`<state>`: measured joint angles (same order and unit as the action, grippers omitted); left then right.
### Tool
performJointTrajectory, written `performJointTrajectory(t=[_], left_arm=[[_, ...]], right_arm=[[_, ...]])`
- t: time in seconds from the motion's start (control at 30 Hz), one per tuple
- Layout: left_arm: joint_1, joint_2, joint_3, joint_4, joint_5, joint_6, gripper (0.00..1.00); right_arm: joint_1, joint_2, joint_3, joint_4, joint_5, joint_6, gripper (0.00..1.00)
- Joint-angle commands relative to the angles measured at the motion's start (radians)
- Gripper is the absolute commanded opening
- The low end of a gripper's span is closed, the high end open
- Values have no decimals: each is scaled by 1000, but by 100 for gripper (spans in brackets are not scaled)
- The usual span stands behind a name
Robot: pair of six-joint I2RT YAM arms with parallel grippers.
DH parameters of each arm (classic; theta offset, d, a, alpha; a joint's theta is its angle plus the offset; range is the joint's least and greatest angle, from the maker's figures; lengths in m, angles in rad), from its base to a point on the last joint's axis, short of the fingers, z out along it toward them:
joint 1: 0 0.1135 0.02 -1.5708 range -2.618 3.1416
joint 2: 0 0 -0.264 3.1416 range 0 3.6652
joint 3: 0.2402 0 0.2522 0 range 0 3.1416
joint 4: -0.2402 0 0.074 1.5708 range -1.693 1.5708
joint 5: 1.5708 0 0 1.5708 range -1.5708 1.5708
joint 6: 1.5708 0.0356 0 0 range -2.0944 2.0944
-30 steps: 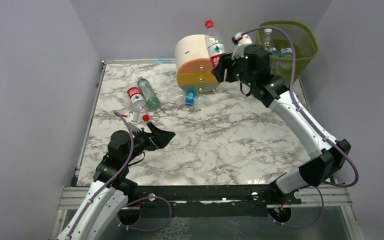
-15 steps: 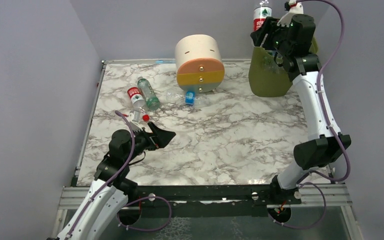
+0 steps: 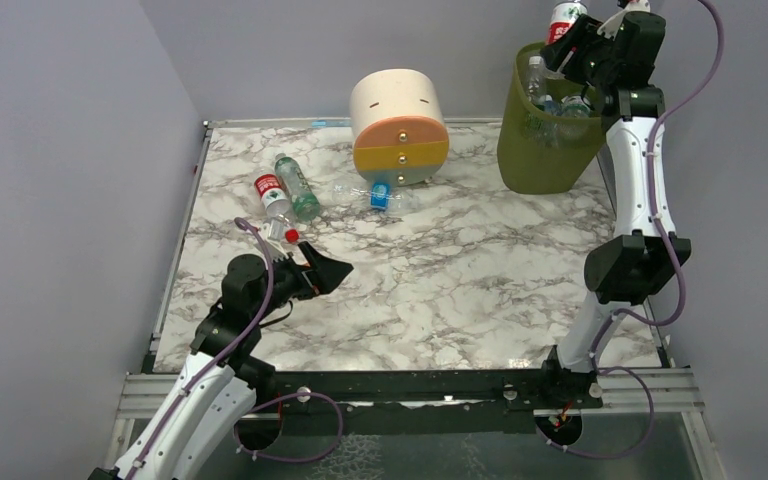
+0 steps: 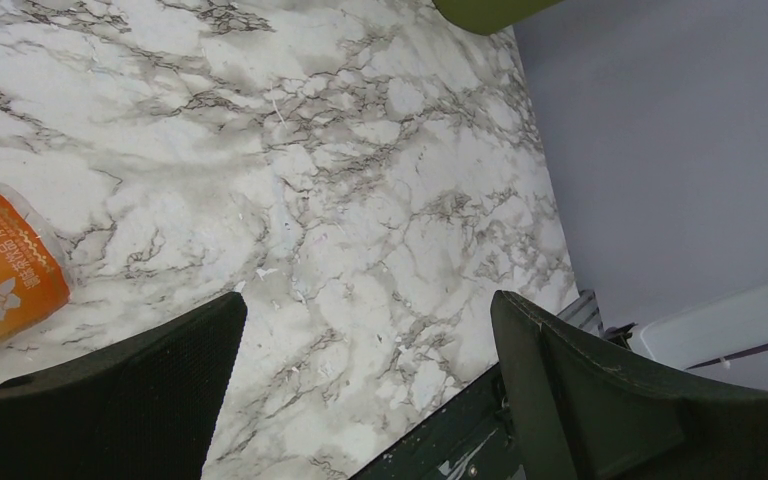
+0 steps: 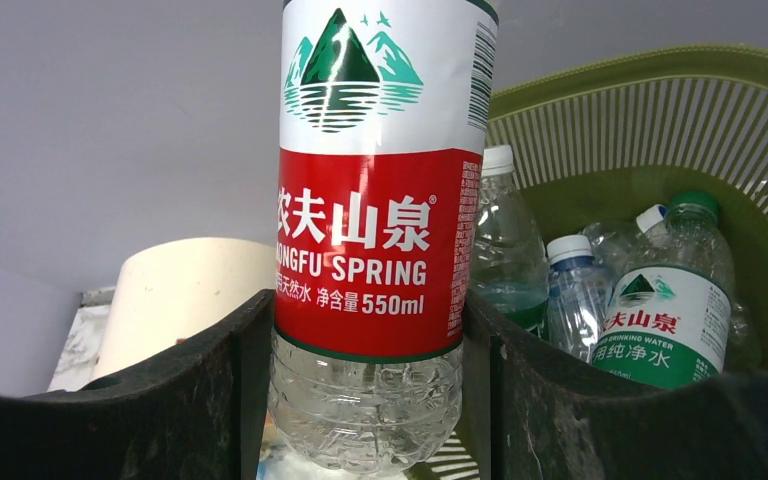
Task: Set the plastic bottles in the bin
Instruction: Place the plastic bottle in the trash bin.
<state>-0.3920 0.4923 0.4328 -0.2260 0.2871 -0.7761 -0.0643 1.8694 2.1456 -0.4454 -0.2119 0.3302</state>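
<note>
My right gripper [image 3: 572, 35] is shut on a clear red-labelled bottle [image 3: 563, 18], held upright high over the far rim of the olive-green mesh bin [image 3: 545, 150]. In the right wrist view the bottle [image 5: 380, 200] stands between my fingers [image 5: 365, 390], with the bin [image 5: 640, 110] behind and several bottles [image 5: 660, 310] inside it. On the table lie a red-labelled bottle [image 3: 273, 197], a green-labelled one [image 3: 298, 188], a blue-labelled one [image 3: 365, 193] and a small red-capped one [image 3: 280, 235]. My left gripper [image 3: 332, 268] is open and empty, low over the table [image 4: 365, 400]; an orange-labelled bottle [image 4: 5, 265] lies by its left finger.
The cream, orange and yellow round drawer unit [image 3: 400, 120] stands at the back centre, left of the bin, and shows in the right wrist view [image 5: 190, 290]. Grey walls close in the table on the left, back and right. The table's front rail [image 3: 410, 385] runs between the arm bases.
My right arm has carried the red-labelled bottle from beside the drawer unit up and to the right, above the bin. The left arm has barely moved.
</note>
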Motion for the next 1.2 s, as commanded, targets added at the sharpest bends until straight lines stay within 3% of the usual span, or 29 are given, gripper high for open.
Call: performJointTrajectory(t=[0.0, 0.6, 0.73, 0.93, 1.17], left_arm=[[5, 0, 43, 11, 20, 18, 99], [5, -22, 40, -4, 20, 11, 99], [5, -22, 39, -4, 20, 12, 99], [6, -23, 40, -8, 21, 11, 99], [6, -28, 36, -10, 21, 8, 99]], right_arm=[[-24, 46, 71, -20, -25, 41, 55], [-51, 147, 50, -1, -39, 92, 56], [-52, 156, 34, -4, -36, 93, 63], [-51, 126, 1, -3, -16, 91, 84], [-52, 43, -65, -3, 13, 94, 91]])
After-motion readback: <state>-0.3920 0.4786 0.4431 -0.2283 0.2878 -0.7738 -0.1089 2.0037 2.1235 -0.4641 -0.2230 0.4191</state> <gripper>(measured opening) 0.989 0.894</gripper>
